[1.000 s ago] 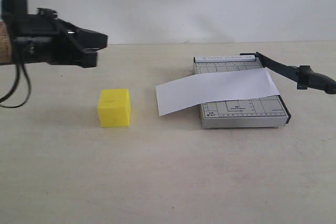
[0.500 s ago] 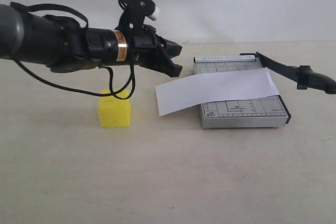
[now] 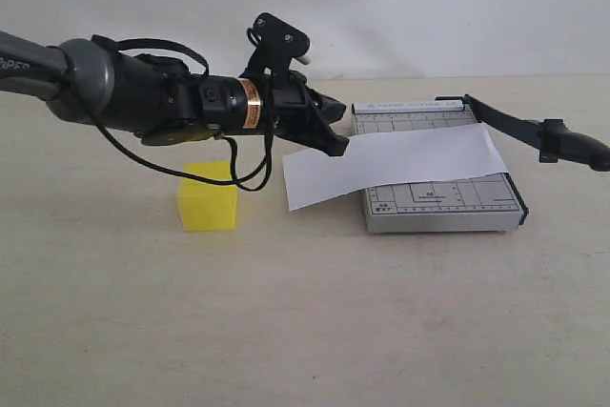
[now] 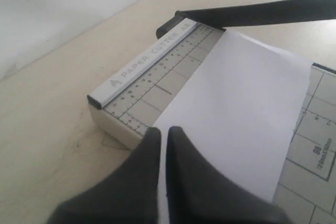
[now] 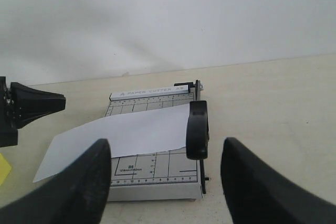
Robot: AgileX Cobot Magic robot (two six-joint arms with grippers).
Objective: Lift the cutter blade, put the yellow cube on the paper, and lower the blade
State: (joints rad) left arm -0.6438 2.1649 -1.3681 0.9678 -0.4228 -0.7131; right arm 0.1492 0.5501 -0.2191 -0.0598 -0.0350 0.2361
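Note:
The yellow cube point(image 3: 208, 195) sits on the table left of the grey cutter board point(image 3: 443, 205). The white paper point(image 3: 400, 164) lies across the board, its left end hanging past the edge. The cutter blade point(image 3: 519, 125) is tilted up at the board's right side, its handle point(image 3: 577, 148) in the air. My left gripper point(image 3: 334, 140) is shut and hovers over the paper's left part, beyond the cube. In the left wrist view its fingertips point(image 4: 152, 136) sit over the paper point(image 4: 241, 124). My right gripper point(image 5: 165, 142) is open and faces the blade handle point(image 5: 198, 129).
A white wall stands behind the table. The left arm point(image 3: 143, 97) with its cable stretches above the cube. A yellow corner of the cube point(image 5: 2, 169) and the left gripper point(image 5: 31, 106) show in the right wrist view.
The left arm has swung from the far left across to the right, passing over the cube, and its gripper now sits at the paper's left end. Cube, paper and blade have not moved.

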